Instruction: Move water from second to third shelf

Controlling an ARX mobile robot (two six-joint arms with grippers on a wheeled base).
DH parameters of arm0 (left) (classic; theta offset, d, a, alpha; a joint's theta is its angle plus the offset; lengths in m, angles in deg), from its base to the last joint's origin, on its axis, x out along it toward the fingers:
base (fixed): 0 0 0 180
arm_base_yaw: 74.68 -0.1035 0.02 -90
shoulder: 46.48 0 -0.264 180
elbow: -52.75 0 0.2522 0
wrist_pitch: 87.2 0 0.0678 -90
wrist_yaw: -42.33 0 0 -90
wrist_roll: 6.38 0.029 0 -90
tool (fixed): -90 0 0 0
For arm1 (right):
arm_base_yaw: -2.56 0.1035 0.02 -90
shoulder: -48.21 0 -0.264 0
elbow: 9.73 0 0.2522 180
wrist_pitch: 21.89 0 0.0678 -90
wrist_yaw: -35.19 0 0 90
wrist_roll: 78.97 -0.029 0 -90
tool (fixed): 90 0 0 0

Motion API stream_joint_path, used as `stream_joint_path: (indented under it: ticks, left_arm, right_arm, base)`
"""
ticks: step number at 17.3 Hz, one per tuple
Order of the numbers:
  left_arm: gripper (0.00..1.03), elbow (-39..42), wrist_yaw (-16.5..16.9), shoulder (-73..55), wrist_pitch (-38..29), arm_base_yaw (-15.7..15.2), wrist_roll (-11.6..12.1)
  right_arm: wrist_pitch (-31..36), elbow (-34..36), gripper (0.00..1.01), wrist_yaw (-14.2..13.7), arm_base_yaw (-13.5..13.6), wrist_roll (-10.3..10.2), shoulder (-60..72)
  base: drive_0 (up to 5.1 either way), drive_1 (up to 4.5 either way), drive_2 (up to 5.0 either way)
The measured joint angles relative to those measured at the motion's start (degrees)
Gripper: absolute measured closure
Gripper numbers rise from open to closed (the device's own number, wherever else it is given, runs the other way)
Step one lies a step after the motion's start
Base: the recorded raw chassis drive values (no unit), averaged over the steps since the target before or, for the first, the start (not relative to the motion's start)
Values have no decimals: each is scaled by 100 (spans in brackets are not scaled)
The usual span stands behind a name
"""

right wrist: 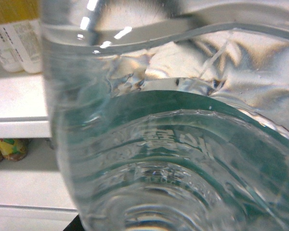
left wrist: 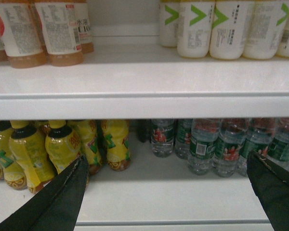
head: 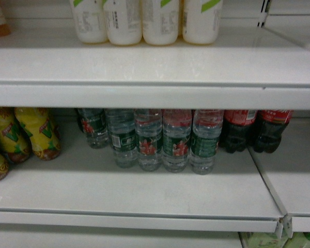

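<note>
A water bottle (right wrist: 173,144) fills the right wrist view, apparently held, its gripper unseen; the left gripper (left wrist: 168,185) stands spread.

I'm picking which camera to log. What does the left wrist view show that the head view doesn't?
Only the left wrist view shows the open left end effector and more than one of the orange drink bottles on the upper shelf. Only the head view shows the dark cola bottles. Both show the water bottles, the yellow bottles and the white bottles above.
</note>
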Motion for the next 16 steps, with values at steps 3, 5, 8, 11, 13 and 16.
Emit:
stream_joint_path:
  ticks: [3,5,8,11,13,16]
  left_arm:
    - [5,0,-17,0,-4,0,-2]
    - [5,0,-9,0,-22,0,0]
    - [5,0,-7,0,-17,0,0]
    - [5,0,-7,0,-9,0,0]
    - [5,0,-7,0,-4,0,-2]
    - [5,0,-7,0,-4,0,0]
  right_arm:
    - [-4,0,58,4,0,0,2]
    - [17,-2,58,4,0,0,0]
    - [39,-33,58,4,0,-2,-11]
    - [20,-33,58,4,0,-2,-22]
    - [15,-33,58,4,0,-2,-22]
    - [15,-33,58,4,0,-2,-22]
  base:
    - [0,0,0]
    - [0,0,0]
    - [0,0,0]
    - [0,0,0]
    - [0,0,0]
    - [0,0,0]
